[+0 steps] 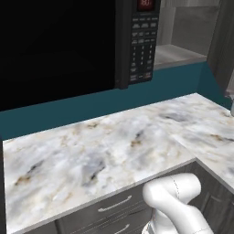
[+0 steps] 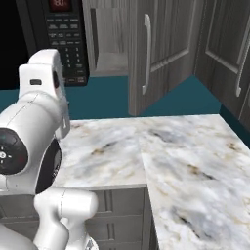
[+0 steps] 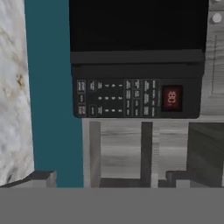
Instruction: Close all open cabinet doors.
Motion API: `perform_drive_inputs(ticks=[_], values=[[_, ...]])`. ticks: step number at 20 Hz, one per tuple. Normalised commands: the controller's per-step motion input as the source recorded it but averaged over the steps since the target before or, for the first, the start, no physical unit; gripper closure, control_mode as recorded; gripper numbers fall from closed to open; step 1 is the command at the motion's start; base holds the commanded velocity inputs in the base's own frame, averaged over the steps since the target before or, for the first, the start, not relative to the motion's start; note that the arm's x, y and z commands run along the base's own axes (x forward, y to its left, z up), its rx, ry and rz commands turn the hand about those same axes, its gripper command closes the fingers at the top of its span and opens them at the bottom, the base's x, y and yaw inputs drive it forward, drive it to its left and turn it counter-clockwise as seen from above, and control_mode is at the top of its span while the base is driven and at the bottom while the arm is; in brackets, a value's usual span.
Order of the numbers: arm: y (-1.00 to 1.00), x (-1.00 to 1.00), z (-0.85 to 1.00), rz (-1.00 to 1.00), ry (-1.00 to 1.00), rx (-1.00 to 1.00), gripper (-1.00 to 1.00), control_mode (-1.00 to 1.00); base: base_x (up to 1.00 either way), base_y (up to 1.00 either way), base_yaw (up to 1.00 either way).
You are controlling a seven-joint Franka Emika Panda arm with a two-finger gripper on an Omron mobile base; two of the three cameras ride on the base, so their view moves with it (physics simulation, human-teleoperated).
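Grey wood-grain door [image 2: 158, 53] is seen swung open right of the microwave [image 2: 63, 39], above the table [image 2: 185, 161], handle upright; the jaws, spread wide and empty, are aimed at the microwave keypad.

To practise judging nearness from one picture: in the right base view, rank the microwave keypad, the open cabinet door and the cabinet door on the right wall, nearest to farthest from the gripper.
1. The microwave keypad, upper left, right ahead of the open gripper.
2. The open cabinet door, centre, swung out.
3. The cabinet door on the right wall, far right.
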Motion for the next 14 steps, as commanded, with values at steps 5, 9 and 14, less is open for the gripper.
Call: perform_drive_inputs(ticks=[5,9,14], values=[[-0.48,-0.12,0.09,-0.25,0.04,0.00,-1.00,-1.00,0.00,0.00,0.00],[-0.59,-0.47,0.00,-0.22,-0.01,0.00,-1.00,-1.00,0.00,0.00,0.00],[-0.66,-0.45,0.00,-0.14,-0.04,0.00,-1.00,-1.00,0.00,0.00,0.00]])
